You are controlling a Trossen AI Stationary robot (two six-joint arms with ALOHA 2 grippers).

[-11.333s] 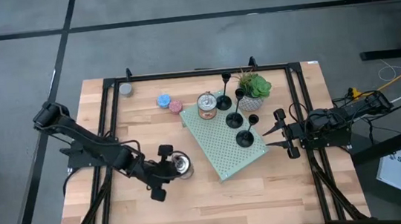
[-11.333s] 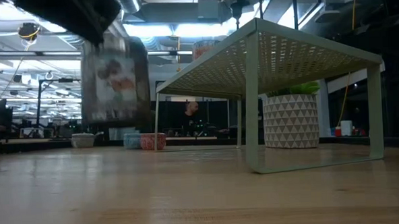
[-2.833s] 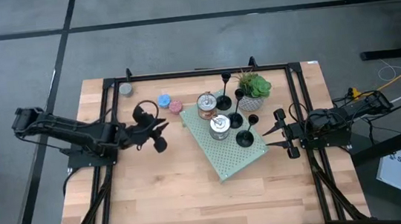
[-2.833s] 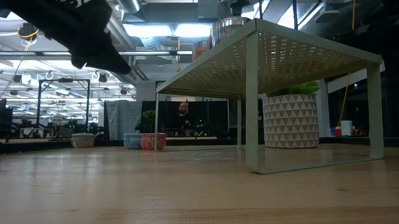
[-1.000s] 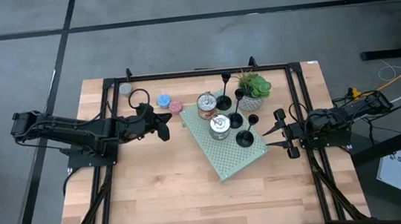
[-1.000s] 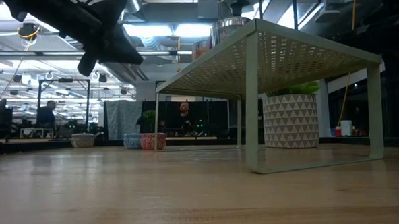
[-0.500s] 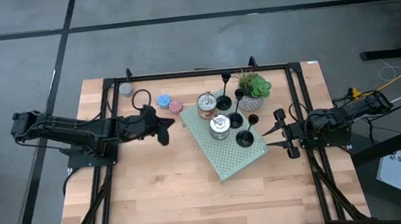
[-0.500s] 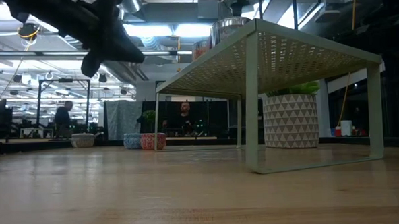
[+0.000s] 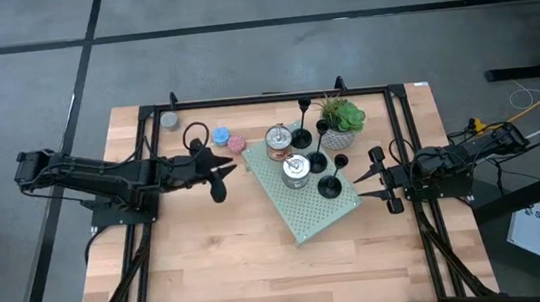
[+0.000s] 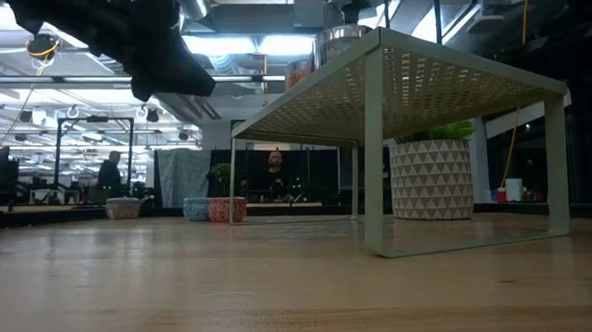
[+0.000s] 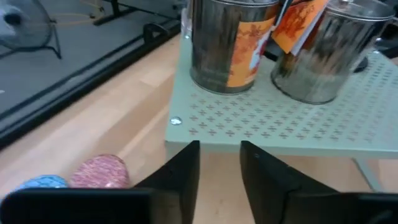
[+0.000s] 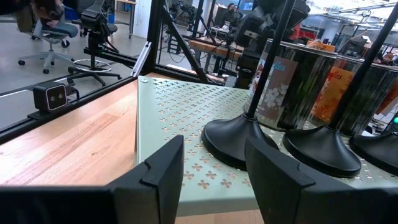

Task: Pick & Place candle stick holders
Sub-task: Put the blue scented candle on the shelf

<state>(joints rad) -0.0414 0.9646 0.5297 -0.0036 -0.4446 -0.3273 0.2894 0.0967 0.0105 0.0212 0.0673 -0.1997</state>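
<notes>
Left tool (image 9: pixel 220 174) near pink candle (image 9: pixel 237 144), tins (image 9: pixel 278 141) on green shelf (image 9: pixel 322 214).

candle stick holders (image 12: pixel 245 140) stems cropped, tops perhaps hidden

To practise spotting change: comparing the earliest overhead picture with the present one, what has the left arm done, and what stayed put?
The left pincer let go of its silver tin, which now stands on the green shelf beside the other tin, then drew back toward the candles, empty. The right pincer and the three candle stick holders stayed put.
</notes>
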